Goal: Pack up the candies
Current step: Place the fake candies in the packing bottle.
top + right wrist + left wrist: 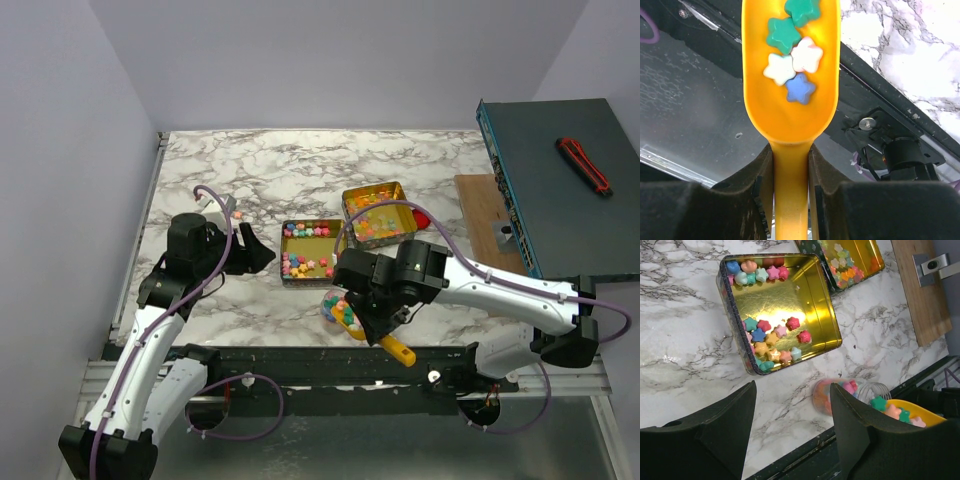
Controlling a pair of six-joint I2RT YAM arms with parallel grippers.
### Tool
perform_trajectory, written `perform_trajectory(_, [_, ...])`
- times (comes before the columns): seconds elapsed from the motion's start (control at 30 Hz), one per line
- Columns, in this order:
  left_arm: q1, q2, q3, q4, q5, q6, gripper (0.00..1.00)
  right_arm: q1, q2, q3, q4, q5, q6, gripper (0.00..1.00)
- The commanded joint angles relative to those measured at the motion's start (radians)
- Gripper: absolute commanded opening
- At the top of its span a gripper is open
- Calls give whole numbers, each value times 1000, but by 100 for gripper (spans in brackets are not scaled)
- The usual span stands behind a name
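Right wrist view: the right gripper (790, 172) is closed partway on the handle of a yellow-orange scoop (790, 117), with both fingers pressed flat against its sides. Five star-shaped candies (791, 62) show in the scoop's bowl: two green, two pale pinkish-white and one blue. The bowl hangs above the black rail (875, 75) at the near edge of the marble table (900, 45), which fills the frame at 2 o'clock.

The left wrist camera shows a clear jar (835, 396) standing upright on the marble, with candies inside and its threaded mouth turned up, with the scoop just beside it. From the top external camera the jar stands at 5 o'clock of a square gold-lined tin (290, 229). More candies cluster along this tin's near and far walls. A second tin (347, 196), also holding candies, stands at 1 o'clock of the first, close to it but apart. A red cap (422, 217) lies at 3 o'clock of the second tin.

The left gripper (792, 425) has its jaws wide apart and holds nothing. It hovers over the marble at 9 o'clock of the first tin.
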Motion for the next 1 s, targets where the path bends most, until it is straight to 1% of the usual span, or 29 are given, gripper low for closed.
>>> perform_trajectory(0.0, [-11,-11,-6,0,24,-5,63,-27,0,10,-12,-75,-25,1])
perform_trajectory(0.5, [-26,-4,-5,-1,26,-3,63,-101,-12,2,-11,-210,-64,1])
perform_trajectory(0.97, [-38,7,-3,-1,26,-2,63,-209,-5,-14,-13,-349,-122,1])
